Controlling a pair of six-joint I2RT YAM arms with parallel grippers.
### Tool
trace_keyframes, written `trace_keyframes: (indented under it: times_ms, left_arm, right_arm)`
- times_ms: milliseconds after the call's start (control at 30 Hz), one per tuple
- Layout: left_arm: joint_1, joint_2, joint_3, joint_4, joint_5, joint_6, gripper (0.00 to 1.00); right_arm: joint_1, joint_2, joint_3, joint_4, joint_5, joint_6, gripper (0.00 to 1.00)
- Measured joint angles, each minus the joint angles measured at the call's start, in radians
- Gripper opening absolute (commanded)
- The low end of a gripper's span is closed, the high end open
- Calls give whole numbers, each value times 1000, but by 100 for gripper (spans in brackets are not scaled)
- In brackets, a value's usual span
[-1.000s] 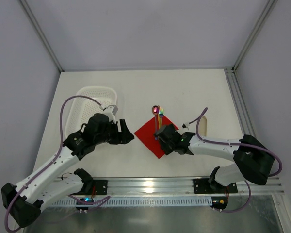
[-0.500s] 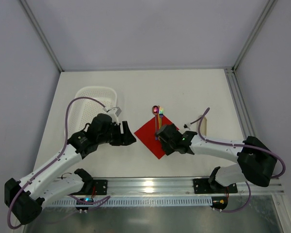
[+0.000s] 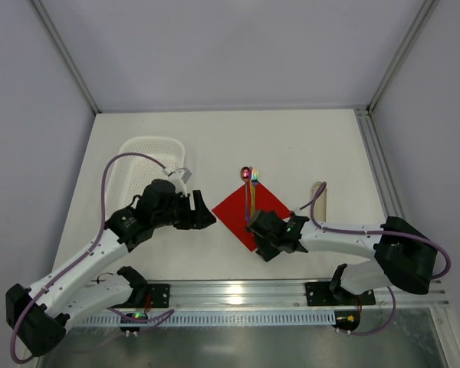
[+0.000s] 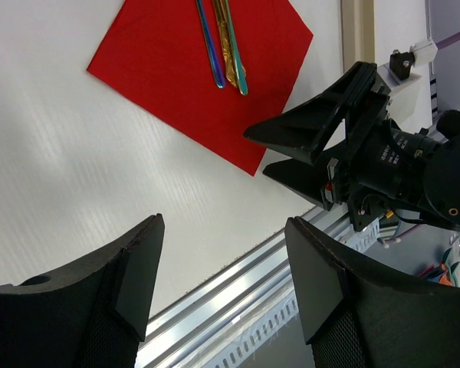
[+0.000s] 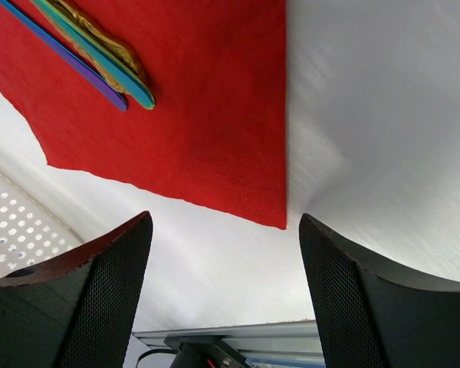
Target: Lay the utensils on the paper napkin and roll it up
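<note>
The right end effector (image 3: 259, 239) has its two fingers spread wide and holds nothing. It sits low at the near corner of the red paper napkin (image 3: 241, 211). In its wrist view, that corner of the napkin (image 5: 199, 115) lies just ahead in the gap of the right end effector (image 5: 222, 284). Whether a finger touches the paper cannot be told. The right arm reaches in low from its base, forearm nearly flat over the worktop (image 3: 291, 146), wrist turned toward the left.

The left end effector (image 3: 203, 211) is also spread and empty, stopped just left of the napkin's left corner and apart from it. Its arm is bent high at the elbow, and its wrist points to the right. Its own camera looks across the napkin (image 4: 192, 92) between the fingers of the left end effector (image 4: 226, 268) at the right end effector (image 4: 257, 153) opposite.

The spoon (image 3: 248, 184) and fork (image 3: 254, 188) lie side by side on the napkin, beyond the right end effector. Their handles end near the sheet's middle and their heads stick out past its far corner.

A white perforated basket (image 3: 138, 161) stands behind the left wrist. A beige tray (image 3: 319, 195) lies beyond the right forearm.
</note>
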Motion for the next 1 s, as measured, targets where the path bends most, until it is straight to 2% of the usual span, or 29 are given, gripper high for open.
trace_keyframes:
  times_ms: [333, 533, 800, 1000]
  left_arm:
    - [0, -7, 0, 7, 0, 0, 68]
    - [0, -6, -19, 14, 0, 0, 66]
    - [0, 26, -21, 14, 0, 0, 61]
    - [0, 47, -22, 17, 3, -1, 54]
  right_arm:
    - [28, 36, -14, 77, 16, 25, 78]
    - [29, 41, -15, 99, 122, 28, 78]
    - [11, 41, -11, 105, 256, -2, 78]
    - [-21, 49, 8, 145, 285, -52, 78]
